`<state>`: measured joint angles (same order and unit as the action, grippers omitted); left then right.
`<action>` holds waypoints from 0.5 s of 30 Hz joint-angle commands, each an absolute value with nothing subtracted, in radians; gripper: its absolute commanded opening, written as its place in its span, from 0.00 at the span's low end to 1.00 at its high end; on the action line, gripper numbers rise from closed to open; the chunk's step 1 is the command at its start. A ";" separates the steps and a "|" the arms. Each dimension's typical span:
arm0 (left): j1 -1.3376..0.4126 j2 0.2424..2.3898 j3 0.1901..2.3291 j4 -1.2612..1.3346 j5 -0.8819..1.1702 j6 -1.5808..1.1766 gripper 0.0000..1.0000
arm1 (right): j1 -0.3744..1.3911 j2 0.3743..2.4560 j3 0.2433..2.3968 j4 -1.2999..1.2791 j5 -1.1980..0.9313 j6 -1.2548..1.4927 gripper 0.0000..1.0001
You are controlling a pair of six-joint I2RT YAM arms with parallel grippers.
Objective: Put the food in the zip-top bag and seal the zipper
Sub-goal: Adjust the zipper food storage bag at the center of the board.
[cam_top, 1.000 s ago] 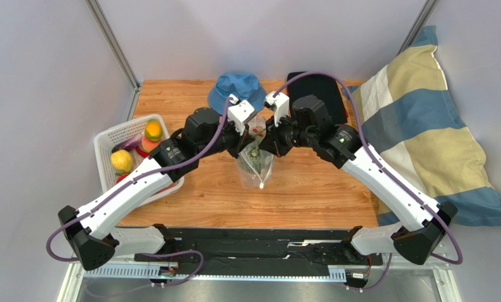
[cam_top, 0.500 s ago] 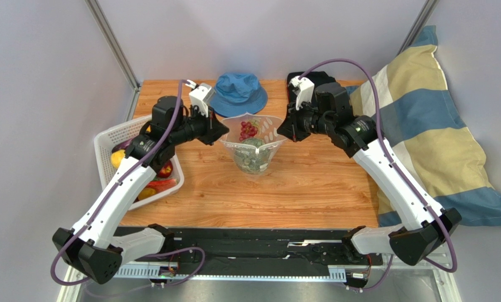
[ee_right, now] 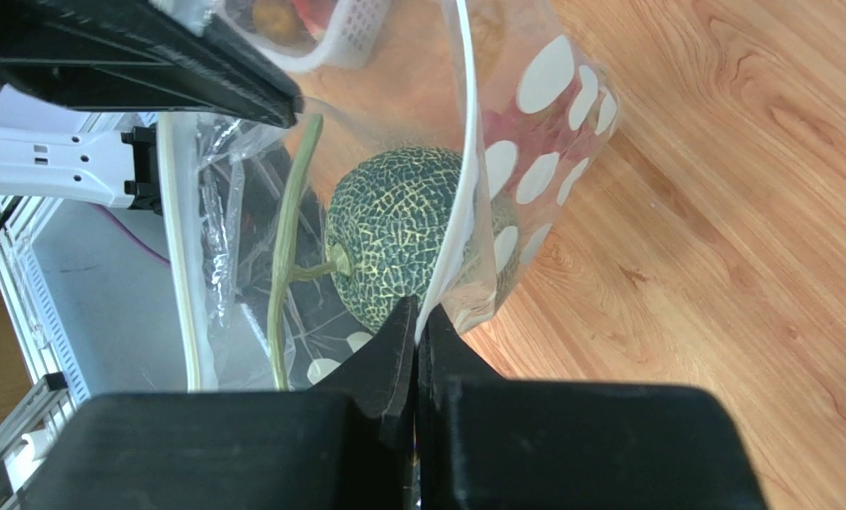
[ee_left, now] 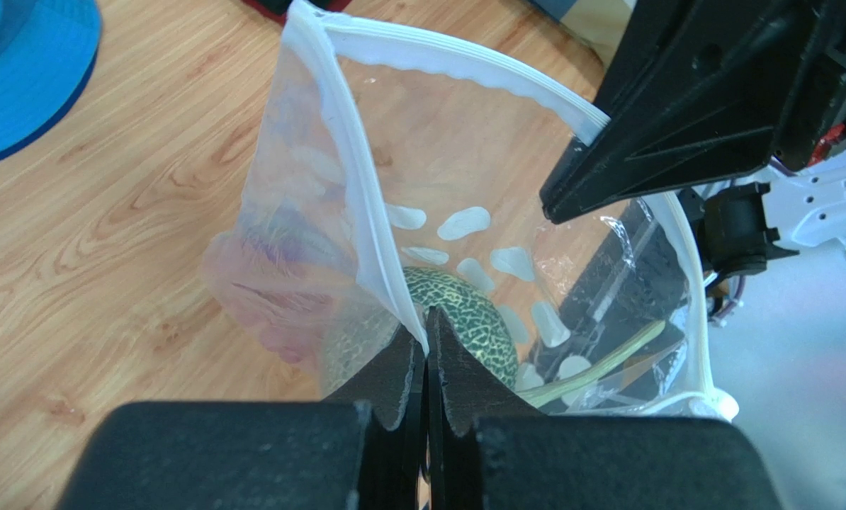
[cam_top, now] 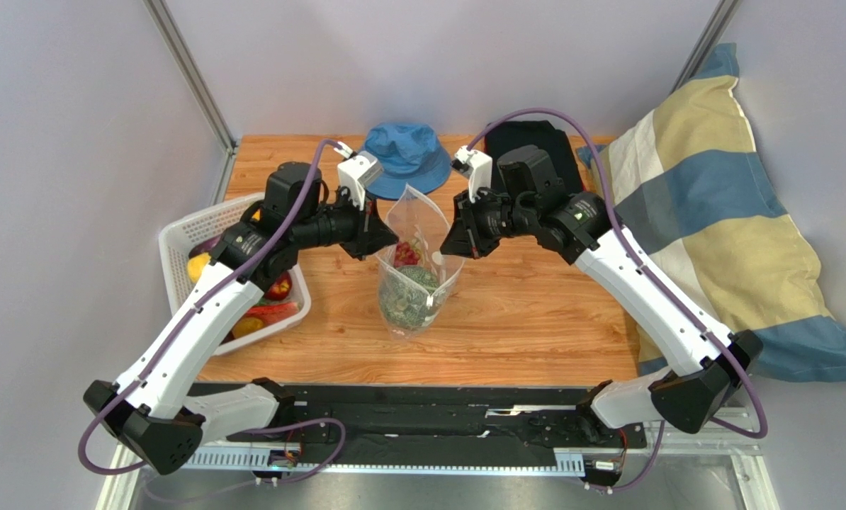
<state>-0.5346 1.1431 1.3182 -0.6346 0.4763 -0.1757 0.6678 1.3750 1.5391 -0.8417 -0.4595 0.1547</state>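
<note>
**Top external view.** Above the middle of the wooden surface (cam_top: pixel 534 319), the zip-top bag (cam_top: pixel 425 218) hangs mouth-up between the two arms. The left fingers (cam_top: pixel 380 236) pinch its left edge and the right fingers (cam_top: pixel 451 240) pinch its right edge. A green squash ball (cam_top: pixel 404 292) and a red piece lie inside. Other food (cam_top: pixel 278 287) lies in the white basket (cam_top: pixel 212 210), well apart from the bag.

**Left wrist view.** The left fingers (ee_left: pixel 408 377) are pressed together on the film just below the zipper (ee_left: pixel 366 250). The white strip bows away in a wide loop, so the mouth gapes. The squash ball (ee_left: pixel 470 327) rests low in the bag, close under the pinch.

**Right wrist view.** The right fingers (ee_right: pixel 395 356) are likewise clamped shut on the opposite edge of the zipper (ee_right: pixel 461 159). The squash ball (ee_right: pixel 395 239) shows its long green stem (ee_right: pixel 287 223) rising towards the mouth.

**Hazards, as judged.**
- Each grip holds only thin, slick film. A pull apart to flatten the mouth could slide the strip out of one pinch, letting the bag slump and spill.
- The stem may lodge between the zipper tracks and block a full seal.
- Uneven tension could mate the tracks askew.
- With both arms holding the bag, neither is free to fetch the basket's food, and sealing now would leave it out.
</note>
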 commanded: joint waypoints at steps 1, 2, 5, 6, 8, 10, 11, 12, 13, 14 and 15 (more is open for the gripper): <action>-0.568 1.084 1.301 -0.668 0.393 -0.077 0.00 | 0.669 1.339 1.561 -0.832 -0.494 0.179 0.00; -0.563 1.098 1.298 -0.701 0.370 -0.055 0.00 | 0.669 1.322 1.524 -0.806 -0.483 0.178 0.00; -0.519 1.146 1.282 -0.747 0.399 -0.066 0.01 | 0.669 1.338 1.459 -0.767 -0.483 0.216 0.00; -0.497 1.150 1.264 -0.735 0.413 -0.063 0.04 | 0.667 1.354 1.448 -0.752 -0.482 0.219 0.00; -0.489 1.163 1.237 -0.721 0.414 -0.032 0.14 | 0.669 1.373 1.424 -0.712 -0.463 0.203 0.00; -0.483 1.178 1.230 -0.718 0.423 -0.009 0.23 | 0.667 1.410 1.419 -0.701 -0.453 0.183 0.00; -0.482 1.183 1.236 -0.724 0.426 -0.002 0.36 | 0.666 1.420 1.422 -0.700 -0.451 0.178 0.00; -0.459 1.186 1.239 -0.739 0.445 -0.003 0.43 | 0.667 1.439 1.424 -0.699 -0.448 0.170 0.00; -0.437 1.187 1.242 -0.752 0.463 -0.011 0.50 | 0.667 1.446 1.424 -0.696 -0.448 0.169 0.00; -0.405 1.187 1.261 -0.768 0.498 -0.047 0.61 | 0.667 1.454 1.425 -0.695 -0.445 0.172 0.00; -0.323 1.184 1.269 -0.805 0.524 -0.060 0.66 | 0.667 1.457 1.433 -0.695 -0.446 0.170 0.00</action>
<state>-0.4599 1.2022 1.2293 -0.7460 0.4305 -0.0349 0.6666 1.4479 1.4181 -0.7731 -0.4538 0.1856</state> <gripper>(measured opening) 0.549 0.008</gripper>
